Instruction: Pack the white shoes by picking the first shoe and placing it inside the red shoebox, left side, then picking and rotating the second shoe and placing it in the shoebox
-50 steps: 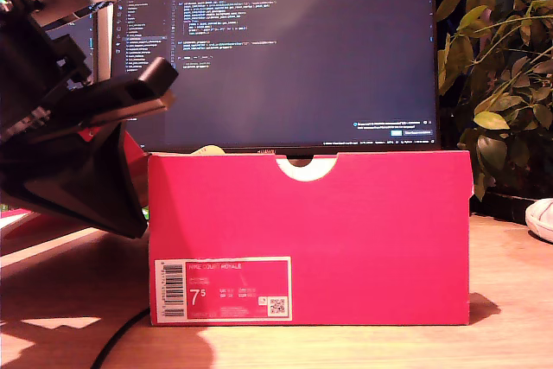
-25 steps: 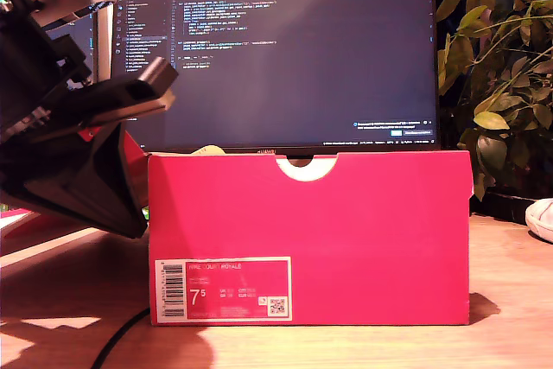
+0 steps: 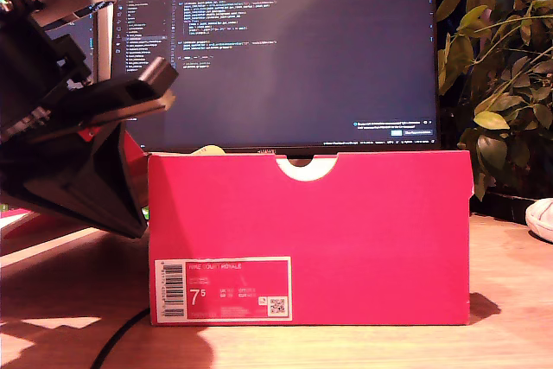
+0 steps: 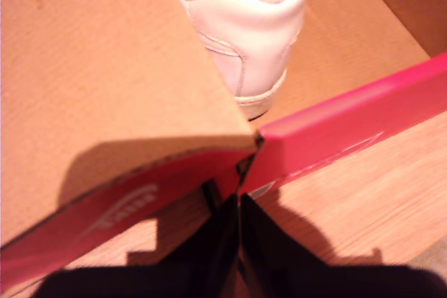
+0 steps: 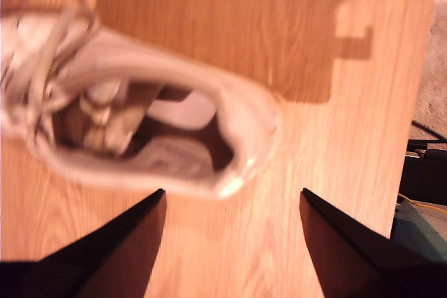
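Observation:
The red shoebox (image 3: 346, 222) stands in the middle of the exterior view, label facing the camera. One white shoe (image 4: 244, 26) lies inside it, heel toward the box's near corner (image 4: 255, 141). My first gripper (image 4: 237, 204) is shut just outside that corner, with nothing seen between its fingers. My first arm (image 3: 78, 162) fills the exterior view's left, beside the box's end. The other white shoe (image 5: 140, 123) lies on the wooden table, blurred, just ahead of my open second gripper (image 5: 230, 204). A bit of white shoe (image 3: 542, 218) shows at the exterior view's right edge.
The box's lid (image 4: 91, 68) stands open next to the corner, brown inside facing up. A large monitor (image 3: 276, 49) stands close behind the box. A leafy plant (image 3: 501, 84) is at the exterior view's right. A dark cable (image 3: 117, 343) runs over the table.
The arm at the exterior view's left has shifted very slightly. The box and the shoe at the right edge have not moved.

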Controlling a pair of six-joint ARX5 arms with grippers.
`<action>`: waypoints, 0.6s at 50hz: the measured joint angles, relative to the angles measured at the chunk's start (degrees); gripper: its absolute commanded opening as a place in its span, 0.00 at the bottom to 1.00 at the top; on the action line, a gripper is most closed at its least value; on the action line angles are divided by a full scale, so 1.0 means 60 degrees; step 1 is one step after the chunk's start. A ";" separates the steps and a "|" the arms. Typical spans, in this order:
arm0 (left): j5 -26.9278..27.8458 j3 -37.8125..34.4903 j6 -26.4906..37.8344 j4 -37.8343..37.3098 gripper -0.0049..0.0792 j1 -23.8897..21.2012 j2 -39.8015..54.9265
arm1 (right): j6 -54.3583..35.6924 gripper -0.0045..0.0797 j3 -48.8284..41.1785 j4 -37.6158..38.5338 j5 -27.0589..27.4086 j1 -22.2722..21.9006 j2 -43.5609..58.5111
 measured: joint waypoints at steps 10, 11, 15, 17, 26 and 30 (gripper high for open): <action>0.0000 0.0000 0.0000 -0.0004 0.04 0.0000 0.0000 | -0.0168 0.72 -0.0769 0.0667 -0.0168 -0.0058 0.0000; -0.0004 0.0000 0.0000 -0.0004 0.04 0.0000 0.0000 | -0.0171 0.72 -0.0834 0.0736 -0.0171 -0.0058 0.0000; 0.0000 0.0000 0.0000 0.0000 0.04 0.0000 0.0000 | -0.0175 0.72 -0.1016 0.0962 -0.0233 -0.0058 0.0000; 0.0000 0.0000 0.0000 0.0000 0.04 0.0000 0.0000 | -0.0179 0.72 -0.1060 0.1100 -0.0255 -0.0076 0.0000; 0.0000 0.0000 0.0000 0.0000 0.04 0.0000 0.0000 | -0.0230 0.71 -0.1293 0.1475 -0.0317 -0.0328 0.0000; 0.0000 0.0000 0.0000 0.0000 0.04 0.0000 0.0000 | -0.0426 0.71 -0.1486 0.1599 -0.0353 -0.0393 0.0000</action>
